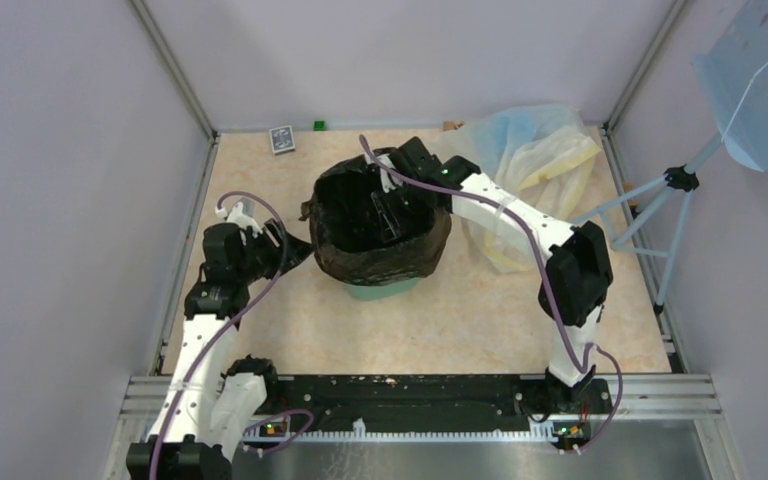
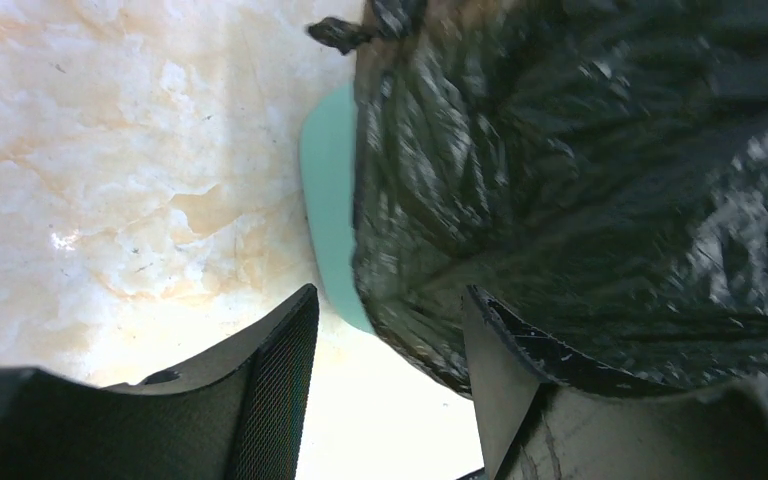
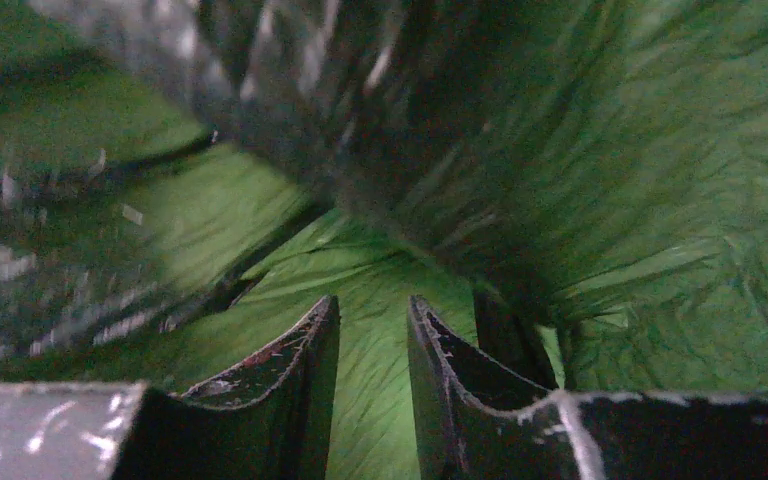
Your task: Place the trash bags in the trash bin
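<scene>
The black trash bag (image 1: 380, 258) is draped over the mint-green trash bin (image 1: 380, 292); its mouth is open upward and only the bin's lower edge shows. My right gripper (image 1: 392, 215) reaches down inside the bag. In the right wrist view its fingers (image 3: 372, 305) stand a narrow gap apart, nothing between them, with bag film (image 3: 660, 150) all around glowing green. My left gripper (image 1: 295, 245) is open beside the bin's left side. In the left wrist view it (image 2: 390, 320) is empty, with the bag's hanging edge (image 2: 580, 180) and the bin wall (image 2: 328, 190) just ahead.
A pale translucent yellowish-blue plastic heap (image 1: 535, 150) lies at the back right. A light-blue perforated panel (image 1: 760, 80) stands on a tripod at the right. A small box (image 1: 281, 138) and a green cube (image 1: 318, 125) sit by the back wall.
</scene>
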Motion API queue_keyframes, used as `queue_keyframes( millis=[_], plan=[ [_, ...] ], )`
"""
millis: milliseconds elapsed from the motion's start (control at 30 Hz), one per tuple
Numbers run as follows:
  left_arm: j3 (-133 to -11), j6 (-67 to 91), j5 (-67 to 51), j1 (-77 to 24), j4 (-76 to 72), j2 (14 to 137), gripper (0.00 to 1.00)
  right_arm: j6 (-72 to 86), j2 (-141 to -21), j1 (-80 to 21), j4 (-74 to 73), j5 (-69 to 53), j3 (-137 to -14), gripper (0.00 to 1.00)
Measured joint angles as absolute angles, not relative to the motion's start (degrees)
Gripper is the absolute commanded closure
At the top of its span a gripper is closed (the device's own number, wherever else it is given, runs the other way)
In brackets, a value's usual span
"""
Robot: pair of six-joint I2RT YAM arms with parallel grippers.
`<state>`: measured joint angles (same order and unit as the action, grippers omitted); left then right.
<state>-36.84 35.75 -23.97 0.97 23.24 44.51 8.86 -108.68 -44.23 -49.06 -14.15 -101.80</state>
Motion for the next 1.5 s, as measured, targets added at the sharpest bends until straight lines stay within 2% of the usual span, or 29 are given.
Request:
queue_keyframes(
  millis=[267, 433, 700, 900, 1200, 1267, 1400, 1500],
  plan=[
    [-36.93, 35.42, -23.42, 0.97, 21.54, 47.22, 0.40, 10.76, -107.77, -41.39, -46.13, -18.15, -100.88, 0.50],
    [-33.89, 36.16, -24.60, 0.97, 18.09, 50.89, 0.41, 10.74, -105.36, -41.47, -46.72, -21.23, -101.84, 0.47],
    [-32.40, 37.65, -27.62, 0.97, 12.08, 56.03, 0.48, 10.98, -100.82, -40.36, -47.66, -25.32, -109.62, 0.47],
    [-32.21, 38.30, -29.39, 0.97, 8.91, 58.78, 0.49, 14.28, -95.94, -32.75, -45.10, -31.29, -109.80, 0.49],
    [-32.21, 39.33, -24.86, 0.97, 10.24, 55.61, 0.50, 25.67, -92.12, -15.25, -29.39, -38.81, -97.76, 0.49],
    [-32.32, 39.51, -24.10, 0.97, 10.52, 54.41, 0.49, 26.92, -93.19, -14.63, -27.75, -39.66, -95.85, 0.48],
    [-34.26, 39.53, -22.85, 1.13, 12.32, 54.13, 0.48, 28.86, -93.93, -14.83, -23.64, -41.85, -90.76, 0.57],
    [-36.97, 39.51, -22.65, 1.45, 13.39, 54.26, 0.47, 31.05, -93.93, -14.81, -20.14, -44.21, -86.46, 0.58]
  ],
)
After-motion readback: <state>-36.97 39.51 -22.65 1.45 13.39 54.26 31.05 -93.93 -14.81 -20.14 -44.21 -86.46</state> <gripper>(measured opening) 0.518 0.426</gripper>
